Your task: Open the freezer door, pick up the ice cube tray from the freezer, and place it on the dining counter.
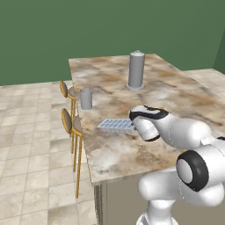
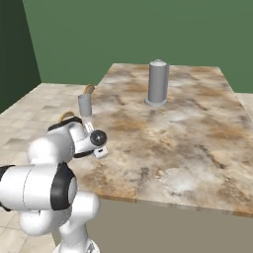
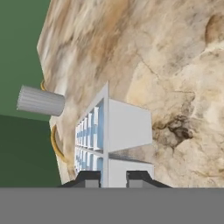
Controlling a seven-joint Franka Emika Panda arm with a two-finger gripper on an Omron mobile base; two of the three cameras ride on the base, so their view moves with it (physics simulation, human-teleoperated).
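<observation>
Working left to right in the left base view, we see two wooden bar stools (image 1: 69, 123) tucked along the 9 o'clock edge of the dining counter (image 1: 176, 94). Next comes a short grey canister (image 1: 86, 98), then the ice cube tray (image 1: 116, 126), which appears to lie flat on the marble near the counter's left edge. A tall grey cylinder (image 1: 136, 70) stands well apart at about 12 o'clock from the tray. Our gripper (image 3: 113, 177) sits at the tray's 3 o'clock end; in the hand view the jaws are pinching the tray's thin rim between them, one tip on each side of the wall.

We judge the tray to be at or very near its resting place, so what remains is letting go and backing off. The risks lie there. If the tray is not fully down, release would drop it and it could skid toward the near edge above the stools. If we retreat before the jaws are fully spread, a fingertip could catch the rim and drag or flip the light tray. A sideways exit toward 10 o'clock could clip the short canister.
</observation>
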